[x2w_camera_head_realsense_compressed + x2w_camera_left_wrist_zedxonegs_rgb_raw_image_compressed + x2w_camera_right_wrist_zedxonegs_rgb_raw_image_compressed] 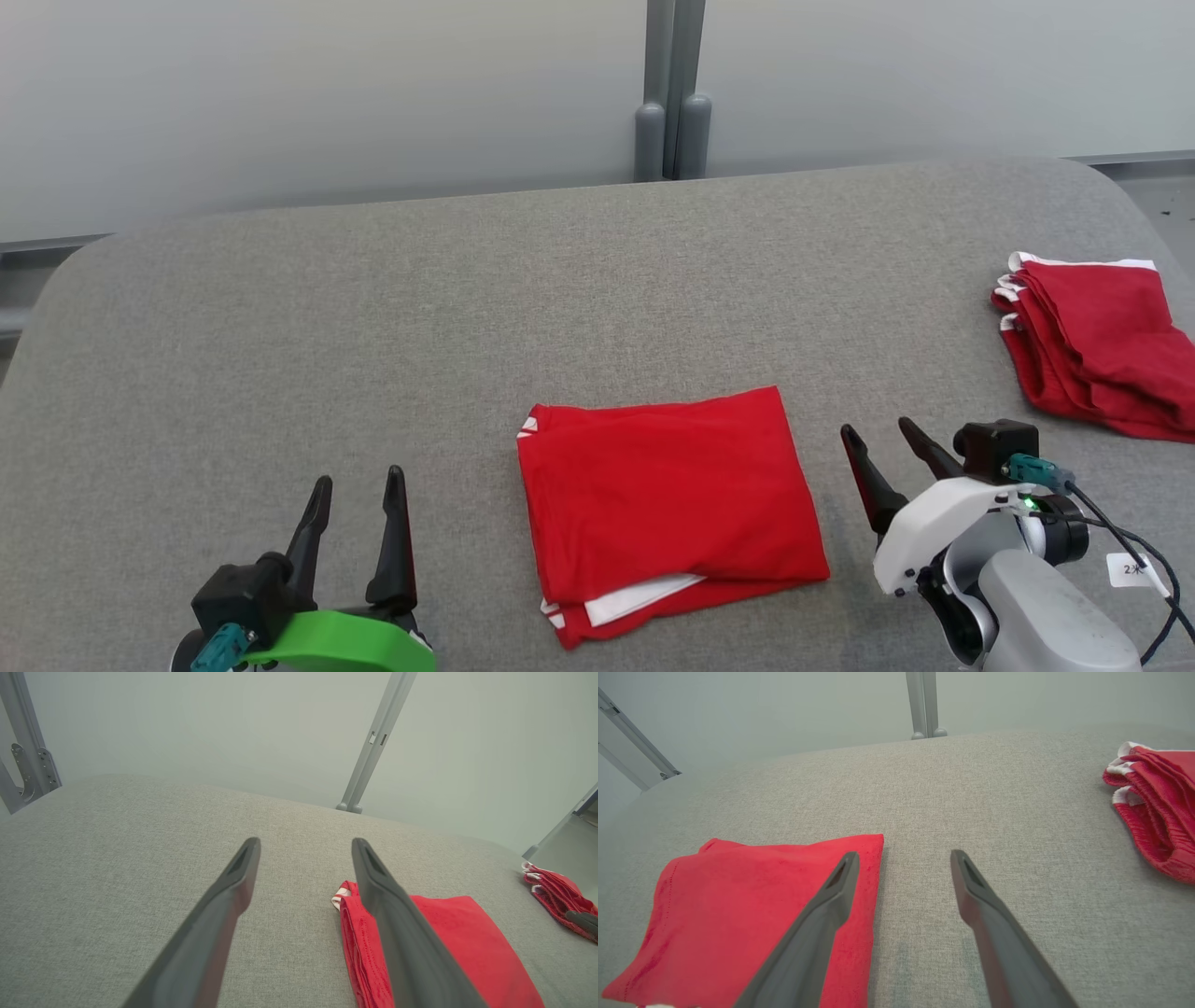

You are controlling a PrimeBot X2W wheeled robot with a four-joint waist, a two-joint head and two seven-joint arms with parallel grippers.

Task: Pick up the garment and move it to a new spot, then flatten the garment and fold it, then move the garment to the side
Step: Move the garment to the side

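Note:
The garment (pixel 667 499) is a red piece with white trim, folded into a rough rectangle and lying flat near the front middle of the grey padded table (pixel 373 327). The same garment (pixel 448 947) lies beside my left gripper's right finger, and in the right wrist view the garment (pixel 738 905) lies under and left of the left finger. My left gripper (pixel 357 481) stands open to the garment's left, with nothing between its fingers. My right gripper (pixel 878 429) stands open just right of the garment, apart from it and holding nothing.
A stack of folded red garments with white trim (pixel 1097 345) sits at the table's right edge, seen too as a red stack (pixel 1157 807) in the right wrist view. Behind the table rise a grey wall and a grey post (pixel 672 93).

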